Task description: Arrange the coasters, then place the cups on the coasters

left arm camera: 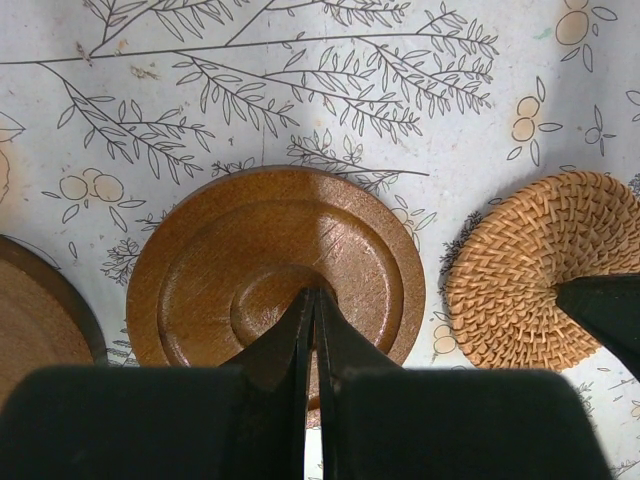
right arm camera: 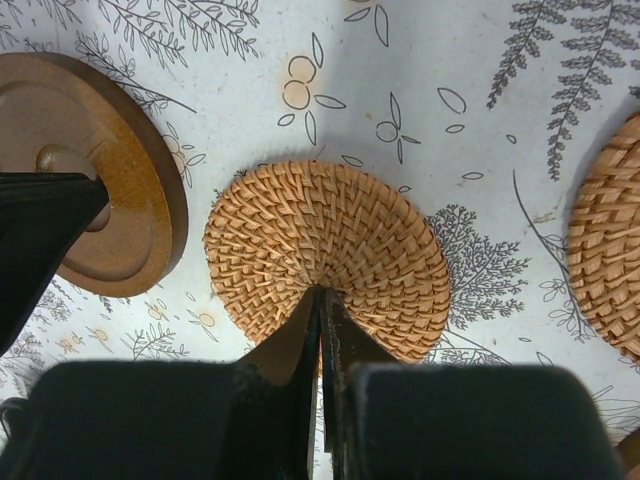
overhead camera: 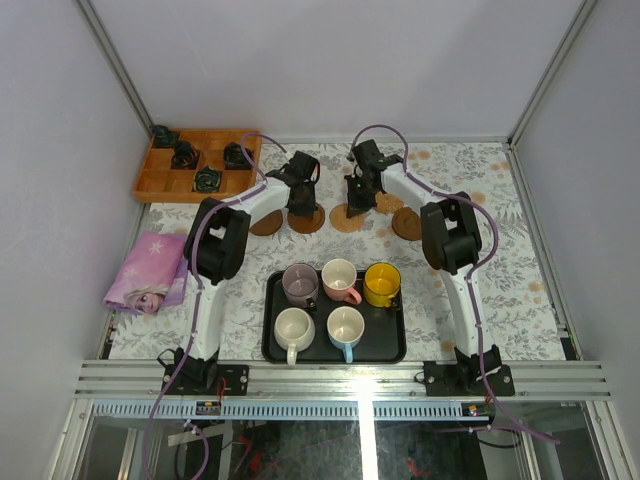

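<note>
Several round coasters lie in a row at the back of the table. My left gripper [left arm camera: 312, 292] is shut, its tips over the middle of a ringed wooden coaster [left arm camera: 275, 268] [overhead camera: 306, 220]. The right gripper [right arm camera: 320, 290] is also shut, tips over the centre of a woven coaster [right arm camera: 325, 255] [overhead camera: 347, 218] just right of it. Nothing sits between either pair of fingers. A second woven coaster [right arm camera: 610, 250] lies further right. The cups stand in the black tray [overhead camera: 270, 340]: mauve [overhead camera: 299, 283], pink [overhead camera: 340, 278], yellow [overhead camera: 382, 283], cream [overhead camera: 293, 328], light blue [overhead camera: 346, 328].
A compartmented wooden box [overhead camera: 195, 163] with small dark objects stands at the back left. A pink cloth [overhead camera: 148, 272] lies at the left edge. Walls and a metal frame enclose the table on three sides.
</note>
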### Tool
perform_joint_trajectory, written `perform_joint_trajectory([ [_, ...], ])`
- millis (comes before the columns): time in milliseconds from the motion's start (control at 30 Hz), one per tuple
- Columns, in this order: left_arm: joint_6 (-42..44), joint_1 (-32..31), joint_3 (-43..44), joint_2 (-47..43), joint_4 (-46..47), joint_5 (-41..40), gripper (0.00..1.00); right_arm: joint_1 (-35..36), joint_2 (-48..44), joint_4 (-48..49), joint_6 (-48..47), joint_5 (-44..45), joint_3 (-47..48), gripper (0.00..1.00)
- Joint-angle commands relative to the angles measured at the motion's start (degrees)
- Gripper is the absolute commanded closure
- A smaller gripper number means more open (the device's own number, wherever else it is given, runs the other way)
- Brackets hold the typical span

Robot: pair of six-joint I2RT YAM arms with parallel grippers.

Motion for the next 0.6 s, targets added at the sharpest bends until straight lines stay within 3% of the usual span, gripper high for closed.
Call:
perform_joint_trajectory([
  [0,0.74,-1.01,-0.44,2.34,-3.45,1.04,1.00,0.24,0.38,-3.13,-1.84,1.78,5.08,0.97],
  [167,1.18,-0.92,1.13,-0.89,-3.50,0.26,1.00,0.20,-1.65,-5.09,-3.83,4.74,9.52,0.95],
  [367,1.55,-0.21,1.70,-6.56,-3.98,-1.37,1.00,-1.93,-6.49,-2.39,-4.48,7.77,8.21,0.89],
  [567,1.89,0.20,-1.81,-11.07,-3.36,-5.77,1.00,-6.55,-4.67,-3.70,-3.77,9.83,8.11,0.87],
])
